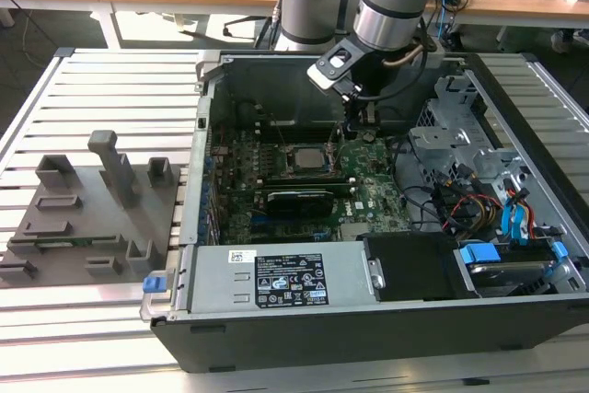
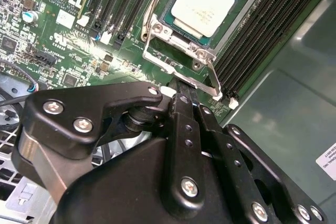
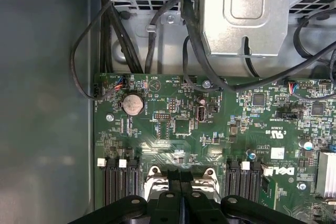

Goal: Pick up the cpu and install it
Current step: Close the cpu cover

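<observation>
Silver cpu (image 2: pixel 207 3): lay flat in the socket (image 2: pixel 157 30) on the green motherboard (image 2: pixel 68 40).
Black gripper (image 2: pixel 184 92): hung just beside the socket, touching nothing.
Its fingers (image 2: pixel 178 114): looked pressed together, maybe with a tiny gap.
Grey blocks (image 1: pixel 110 190): stood outside the open computer case (image 1: pixel 368 338), on the exterior view's left.
</observation>
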Robot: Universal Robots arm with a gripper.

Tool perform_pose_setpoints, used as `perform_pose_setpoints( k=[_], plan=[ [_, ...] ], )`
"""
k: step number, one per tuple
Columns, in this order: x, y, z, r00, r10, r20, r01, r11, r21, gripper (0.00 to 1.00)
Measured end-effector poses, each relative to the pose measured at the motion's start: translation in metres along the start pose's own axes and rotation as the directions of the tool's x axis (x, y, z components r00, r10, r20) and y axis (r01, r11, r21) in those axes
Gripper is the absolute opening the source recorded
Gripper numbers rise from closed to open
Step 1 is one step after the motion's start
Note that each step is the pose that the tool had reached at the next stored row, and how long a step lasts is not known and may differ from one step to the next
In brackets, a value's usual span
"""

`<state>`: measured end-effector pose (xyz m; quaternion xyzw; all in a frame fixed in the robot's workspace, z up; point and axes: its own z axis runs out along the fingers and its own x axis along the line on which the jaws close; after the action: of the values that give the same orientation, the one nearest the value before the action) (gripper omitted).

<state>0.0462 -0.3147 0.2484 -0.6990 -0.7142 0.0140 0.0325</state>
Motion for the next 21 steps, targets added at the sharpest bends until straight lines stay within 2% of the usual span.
perform_pose_setpoints(
  k=[9, 21],
  plan=[
    [0.0000, -0.0015, 0.0012, 1.0000, 0.000, 0.0000, 0.000, 1.0000, 0.0000, 0.11],
    [0.0001, -0.0078, 0.0033, 1.0000, 0.000, 0.0000, 0.000, 1.0000, 0.0000, 0.11]
  ],
)
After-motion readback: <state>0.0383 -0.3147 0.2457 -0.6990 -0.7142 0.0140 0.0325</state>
